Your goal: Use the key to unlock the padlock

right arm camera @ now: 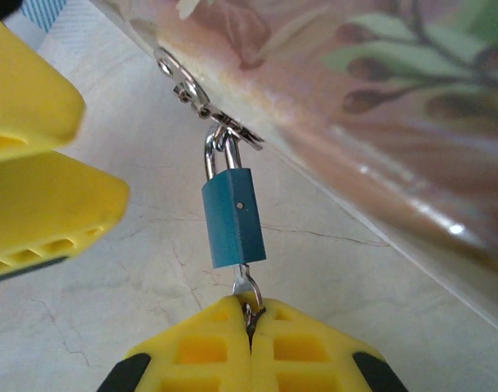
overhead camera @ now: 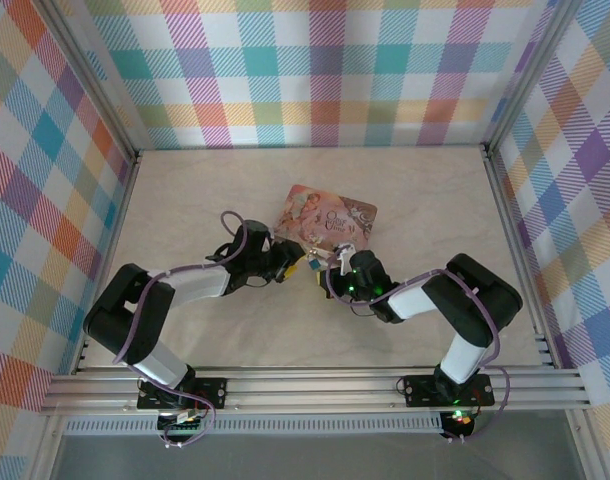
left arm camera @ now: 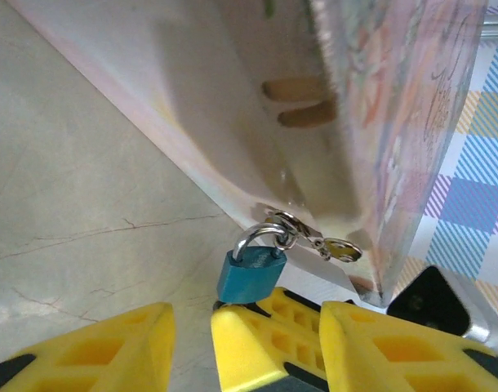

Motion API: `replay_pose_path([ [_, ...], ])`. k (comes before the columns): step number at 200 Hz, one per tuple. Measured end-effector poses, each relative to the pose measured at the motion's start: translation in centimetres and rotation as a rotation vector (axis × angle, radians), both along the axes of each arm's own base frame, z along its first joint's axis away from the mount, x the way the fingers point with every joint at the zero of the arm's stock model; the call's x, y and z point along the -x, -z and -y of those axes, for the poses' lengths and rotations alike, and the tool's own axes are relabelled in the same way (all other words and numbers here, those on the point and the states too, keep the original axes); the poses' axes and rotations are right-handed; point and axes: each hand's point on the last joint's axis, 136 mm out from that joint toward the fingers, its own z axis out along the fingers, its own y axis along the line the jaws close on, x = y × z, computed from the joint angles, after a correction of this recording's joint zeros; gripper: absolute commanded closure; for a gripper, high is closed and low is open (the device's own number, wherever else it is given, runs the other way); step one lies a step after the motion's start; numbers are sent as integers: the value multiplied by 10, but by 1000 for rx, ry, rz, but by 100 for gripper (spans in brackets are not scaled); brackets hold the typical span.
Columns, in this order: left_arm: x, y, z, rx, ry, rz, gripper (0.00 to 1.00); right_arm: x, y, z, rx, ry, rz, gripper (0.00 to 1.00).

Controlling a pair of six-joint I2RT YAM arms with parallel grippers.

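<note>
Padlock [right arm camera: 233, 216]: blue w/ silver shackle

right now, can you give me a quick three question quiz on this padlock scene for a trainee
1. True or false: the padlock hangs from the latch on the tin box.
2. What is the right hand shut on? A) the key B) the shackle C) the box's lid
3. Fill in: the padlock's body is coloured ____.

Key: 1 true; 2 A; 3 blue
</note>
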Motion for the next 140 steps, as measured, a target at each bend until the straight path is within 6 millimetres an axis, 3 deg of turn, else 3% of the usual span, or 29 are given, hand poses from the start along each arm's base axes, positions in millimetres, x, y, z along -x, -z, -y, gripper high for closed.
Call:
replay_pose_path([
  [140,-6,12,14,146,-25,-6,59,3,-15,-12,-99,34,-165,100],
])
